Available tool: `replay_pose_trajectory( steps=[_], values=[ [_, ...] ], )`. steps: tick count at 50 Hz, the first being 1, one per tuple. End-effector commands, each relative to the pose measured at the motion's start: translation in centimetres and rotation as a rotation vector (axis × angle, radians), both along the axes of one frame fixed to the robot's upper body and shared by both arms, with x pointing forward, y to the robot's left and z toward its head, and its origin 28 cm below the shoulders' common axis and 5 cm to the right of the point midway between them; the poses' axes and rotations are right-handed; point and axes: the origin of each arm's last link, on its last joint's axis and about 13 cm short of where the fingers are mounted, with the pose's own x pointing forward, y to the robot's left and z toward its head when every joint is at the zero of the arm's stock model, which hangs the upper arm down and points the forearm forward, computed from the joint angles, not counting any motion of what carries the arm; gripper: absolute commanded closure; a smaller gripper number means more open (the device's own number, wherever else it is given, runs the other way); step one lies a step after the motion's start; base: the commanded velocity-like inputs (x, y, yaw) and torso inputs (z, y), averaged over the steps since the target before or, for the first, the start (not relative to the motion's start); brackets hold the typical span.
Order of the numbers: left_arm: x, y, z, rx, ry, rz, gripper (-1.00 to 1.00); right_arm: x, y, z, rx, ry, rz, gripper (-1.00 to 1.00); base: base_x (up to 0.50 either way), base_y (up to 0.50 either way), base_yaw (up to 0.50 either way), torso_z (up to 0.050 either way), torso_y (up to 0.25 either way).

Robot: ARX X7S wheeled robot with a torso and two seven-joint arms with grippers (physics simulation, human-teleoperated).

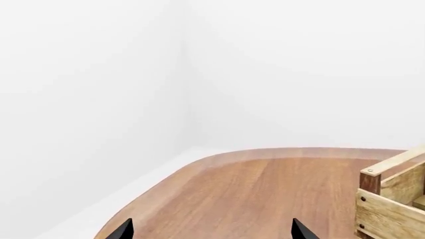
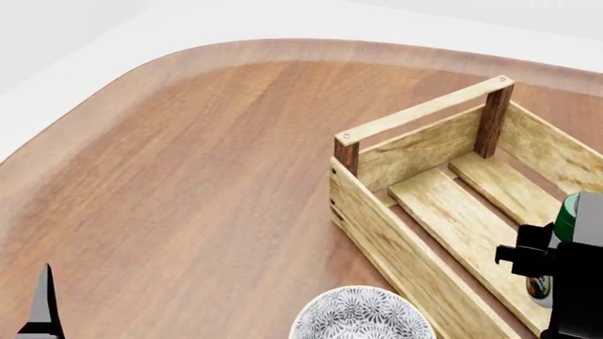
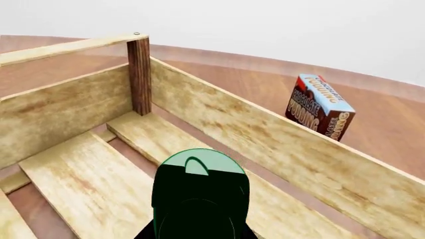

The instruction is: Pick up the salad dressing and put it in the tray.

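The salad dressing (image 3: 199,185) fills the near part of the right wrist view, its green ribbed cap towards the camera. My right gripper (image 3: 199,230) is shut on its body, inside the tray (image 3: 265,144), a light-wood slatted crate with dark corner posts. In the head view the salad dressing's green cap (image 2: 568,216) shows at the right edge above my black right gripper (image 2: 556,267), over the tray's (image 2: 424,152) floor slats. Whether the bottle touches the slats I cannot tell. My left gripper (image 1: 212,233) hangs open over bare table, left of the tray's corner (image 1: 385,199); one left fingertip (image 2: 42,304) shows in the head view.
A white-grey floral bowl (image 2: 363,314) sits on the table just in front of the tray's near wall. A red-blue pudding carton (image 3: 319,107) stands outside the tray's far wall. The wooden table (image 2: 188,176) has a rounded far-left edge.
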Motion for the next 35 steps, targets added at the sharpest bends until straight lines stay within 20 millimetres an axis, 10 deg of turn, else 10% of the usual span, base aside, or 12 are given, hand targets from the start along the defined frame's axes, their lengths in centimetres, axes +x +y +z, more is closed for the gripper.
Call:
replay_pose_trajectory(
  steps=[1,35],
  values=[
    [0.0,0.2,0.2,0.007,-0.021,0.015,-1.00,0.1,1.0,-0.6,-0.009,0.019,0.028,1.00,0.00,0.00,0.00,0.000,0.000],
    [-0.1,0.1,0.2,0.011,-0.023,0.014,-1.00,-0.6,1.2,-1.9,-0.013,0.056,0.004,1.00,0.00,0.00,0.00,0.000,0.001]
  ],
)
